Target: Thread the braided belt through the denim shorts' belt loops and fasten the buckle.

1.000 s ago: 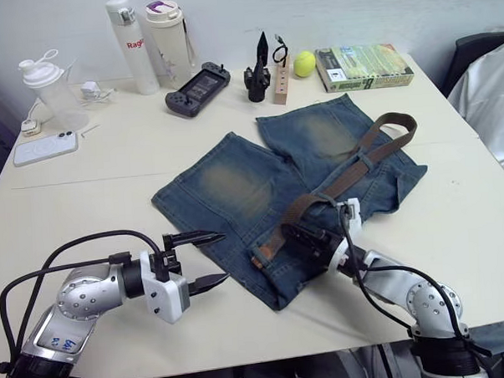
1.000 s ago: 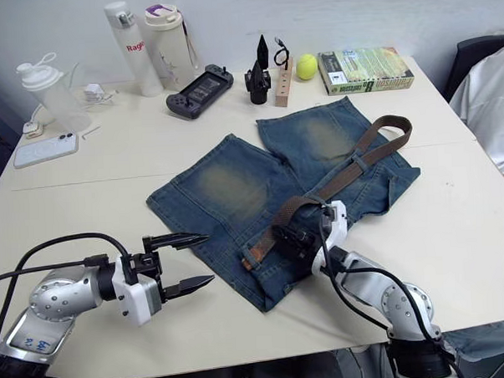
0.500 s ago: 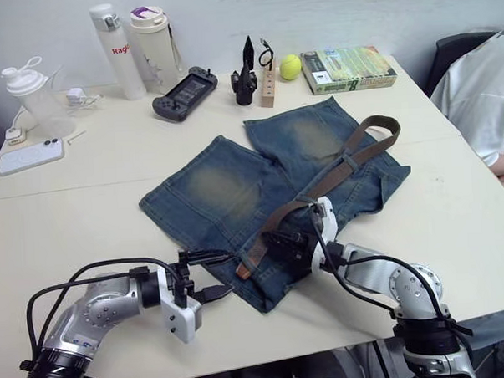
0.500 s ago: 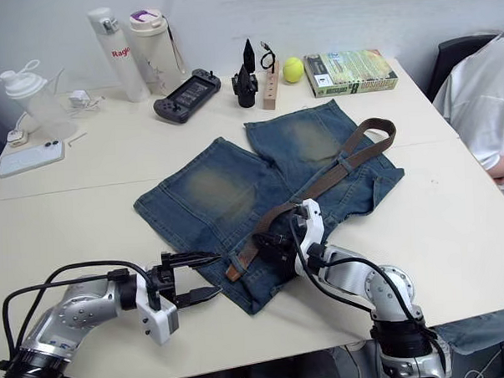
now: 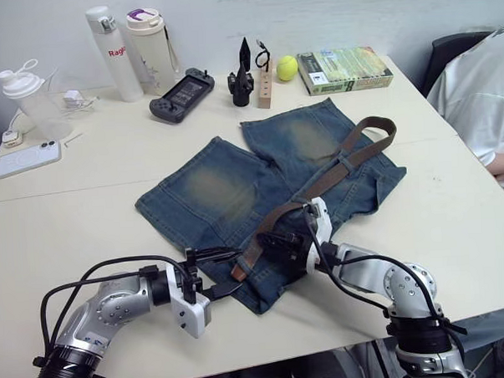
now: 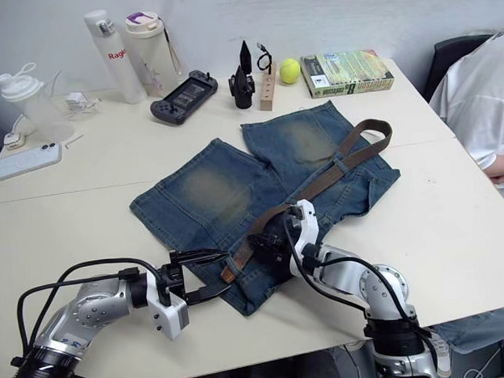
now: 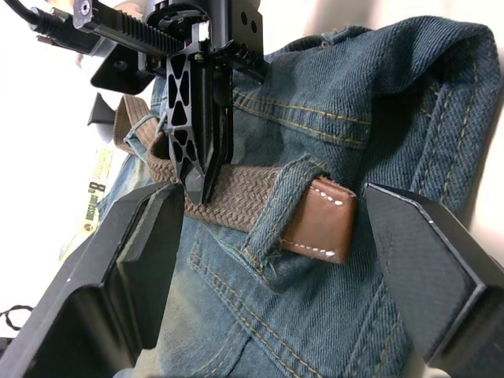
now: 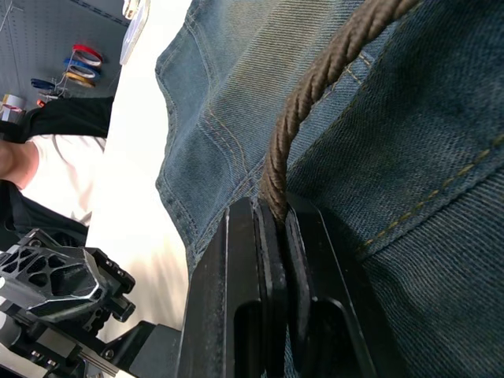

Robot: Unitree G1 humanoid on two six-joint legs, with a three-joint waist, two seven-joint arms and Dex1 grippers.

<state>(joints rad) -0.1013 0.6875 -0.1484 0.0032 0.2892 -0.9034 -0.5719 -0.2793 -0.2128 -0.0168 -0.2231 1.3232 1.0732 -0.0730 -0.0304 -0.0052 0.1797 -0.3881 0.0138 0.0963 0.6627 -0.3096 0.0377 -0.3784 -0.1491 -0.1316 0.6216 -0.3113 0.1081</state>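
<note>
- On the pale surface [image 5: 85, 205] I saw the denim shorts [image 5: 235, 190] lying flat.
- The braided belt [image 5: 343, 161] ran along their waistband, its tan tip [image 7: 319, 219] through a belt loop [image 7: 279, 206].
- My right gripper [image 5: 275, 242] was clamped on the belt.
- My left gripper [image 5: 225, 272] was spread wide around the tip, holding nothing.

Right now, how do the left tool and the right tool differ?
The left tool is open, its fingers spread either side of the braided belt's tan tip; the right tool is shut on the braided belt. The left holds nothing; the right pinches the strap. Both are low over the denim shorts.
</note>
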